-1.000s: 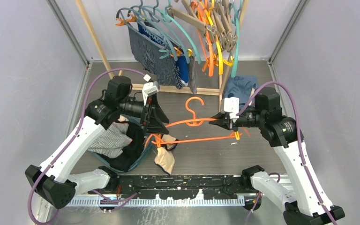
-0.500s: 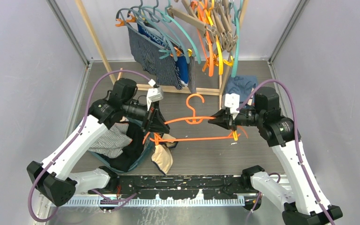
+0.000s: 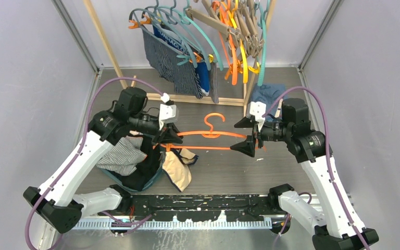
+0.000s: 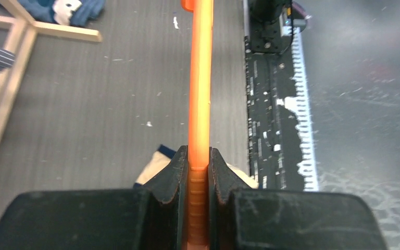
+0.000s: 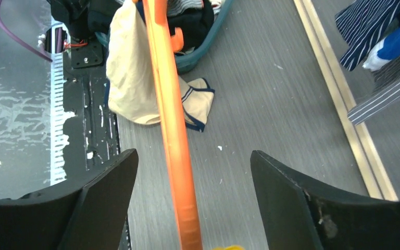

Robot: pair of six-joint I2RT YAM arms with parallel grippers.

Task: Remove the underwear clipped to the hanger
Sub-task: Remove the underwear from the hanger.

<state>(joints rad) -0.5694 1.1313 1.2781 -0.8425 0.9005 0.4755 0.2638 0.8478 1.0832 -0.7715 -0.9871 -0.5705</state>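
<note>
An orange hanger [image 3: 208, 134] hangs level over the table between my two arms. My left gripper [image 3: 170, 137] is shut on its left end, and the bar [image 4: 200, 78] runs straight out from between the fingers. My right gripper [image 3: 245, 136] stands open around the right end; the bar [image 5: 176, 140] passes between the spread fingers without touching either. Beige underwear with navy trim [image 3: 176, 169] dangles from the left end of the hanger [image 5: 129, 78]. More underwear, navy pinstriped [image 3: 169, 60] and bright blue [image 3: 203, 77], stays clipped to hangers on the rack.
A wooden rack [image 3: 198, 99] with teal, orange and wooden hangers [image 3: 234, 36] stands at the back. A teal basket [image 3: 159, 172] of dark and striped clothes sits under my left arm. A blue garment [image 3: 268, 96] lies behind my right arm. Grey walls close both sides.
My left gripper closed on the hanger's left end. My right gripper then opened and let go of the right end. The hanger dipped slightly and shifted back.
</note>
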